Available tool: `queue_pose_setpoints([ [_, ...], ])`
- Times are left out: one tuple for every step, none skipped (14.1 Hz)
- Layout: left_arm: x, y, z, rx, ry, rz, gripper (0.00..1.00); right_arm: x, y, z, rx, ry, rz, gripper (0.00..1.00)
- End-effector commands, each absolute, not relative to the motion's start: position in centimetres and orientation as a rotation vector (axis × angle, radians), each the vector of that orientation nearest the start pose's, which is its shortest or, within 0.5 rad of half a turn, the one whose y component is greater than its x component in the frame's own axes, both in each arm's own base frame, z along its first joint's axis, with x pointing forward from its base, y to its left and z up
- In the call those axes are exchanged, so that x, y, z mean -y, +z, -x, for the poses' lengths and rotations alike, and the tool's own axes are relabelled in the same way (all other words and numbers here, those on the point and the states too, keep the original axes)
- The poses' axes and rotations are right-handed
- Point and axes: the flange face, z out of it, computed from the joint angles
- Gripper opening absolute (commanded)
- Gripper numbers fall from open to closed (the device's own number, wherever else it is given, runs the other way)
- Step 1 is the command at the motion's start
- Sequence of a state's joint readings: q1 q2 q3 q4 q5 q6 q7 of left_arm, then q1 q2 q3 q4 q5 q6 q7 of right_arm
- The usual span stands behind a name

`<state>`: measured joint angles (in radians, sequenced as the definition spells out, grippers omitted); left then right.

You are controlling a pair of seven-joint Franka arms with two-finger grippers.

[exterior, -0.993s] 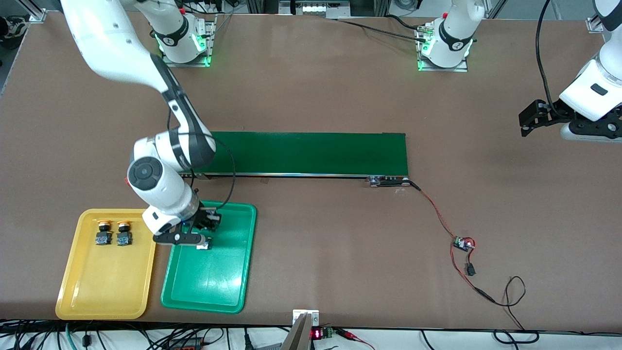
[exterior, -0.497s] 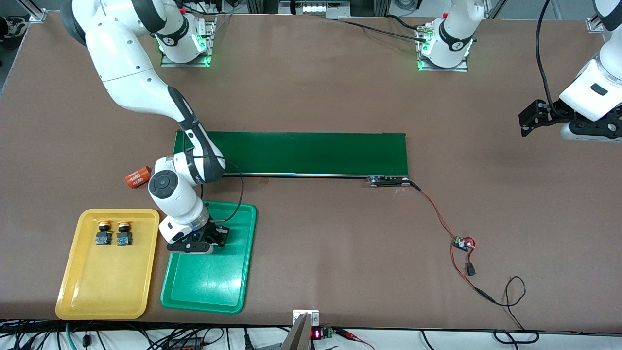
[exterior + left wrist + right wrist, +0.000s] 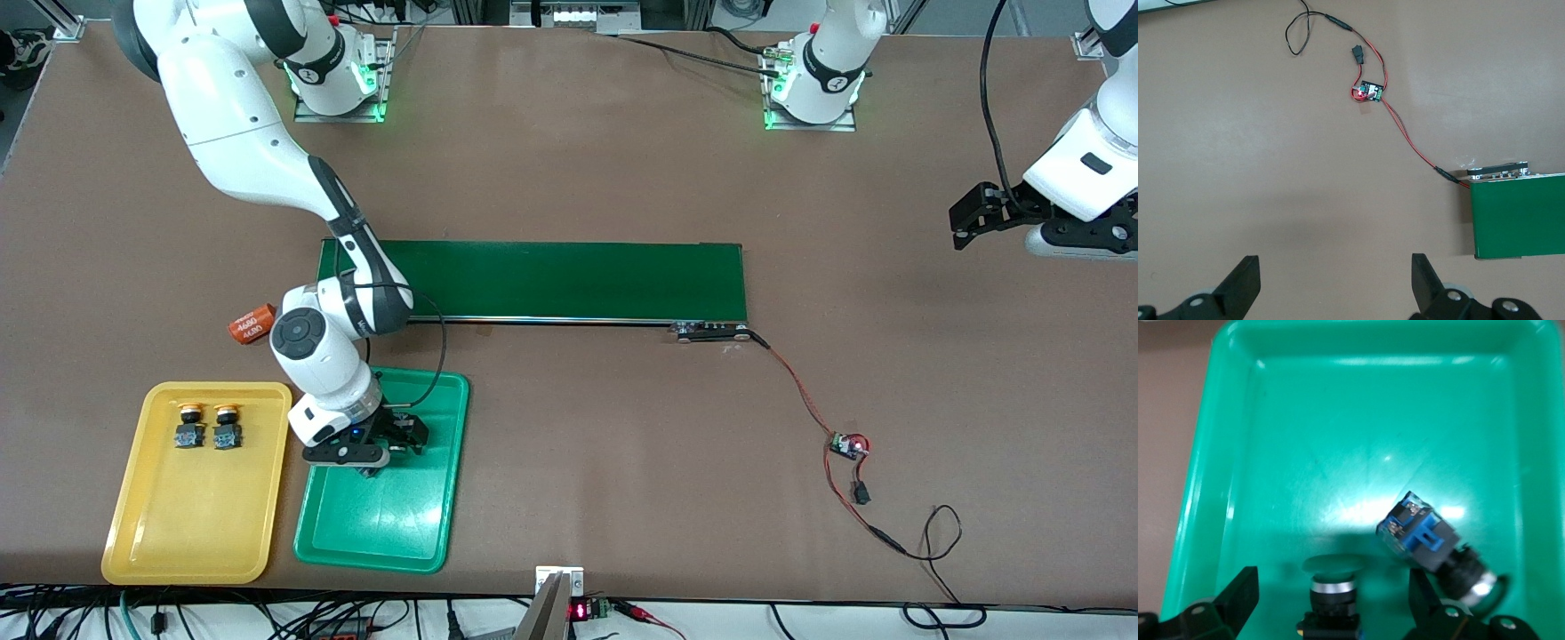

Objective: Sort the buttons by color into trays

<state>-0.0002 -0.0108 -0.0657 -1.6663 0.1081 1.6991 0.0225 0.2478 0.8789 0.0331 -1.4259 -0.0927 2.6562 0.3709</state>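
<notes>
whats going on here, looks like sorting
The right end effector hangs open over the green tray, where two green buttons lie on their sides. Two yellow buttons lie in the yellow tray. The left end effector waits open over bare table.

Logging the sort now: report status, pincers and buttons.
Right pincer open, low over the green tray; left pincer open, waiting off the conveyor's end. Two green buttons in green tray, two yellow buttons in yellow tray. Nothing blocking.
</notes>
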Motion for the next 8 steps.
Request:
queue_pose_setpoints([
  [2.7,60.3,-55.4,-0.142,-0.067,3.017,1.0,-18.7,26.6,-70.5,-0.058,-0.425,3.068,1.0],
  [2.7,60.3,-55.4,-0.142,-0.067,3.018,1.0,-18.3,28.4,-69.8,-0.064,-0.39,3.084,1.0],
  [2.7,60.3,-55.4,-0.142,-0.067,3.017,1.0,-17.4,30.4,-69.1,-0.08,-0.369,3.095,1.0],
  [2.7,60.3,-55.4,-0.142,-0.067,3.017,1.0,-15.9,32.4,-68.3,-0.102,-0.356,3.105,1.0],
  [2.7,60.3,-55.3,-0.144,-0.065,3.019,1.0,-14.2,34.2,-67.9,-0.099,-0.351,3.117,1.0],
  [2.6,60.3,-55.4,-0.14,-0.065,3.019,1.0,-13.1,36.5,-67.4,-0.047,-0.336,3.131,1.0],
  [2.4,60.3,-55.4,-0.135,-0.064,3.019,1.0,-12.3,38.7,-66.8,-0.001,-0.307,3.147,1.0],
  [2.4,60.3,-55.4,-0.132,-0.064,3.027,1.0,-10.6,41.3,-66.3,0.004,-0.289,3.158,1.0],
])
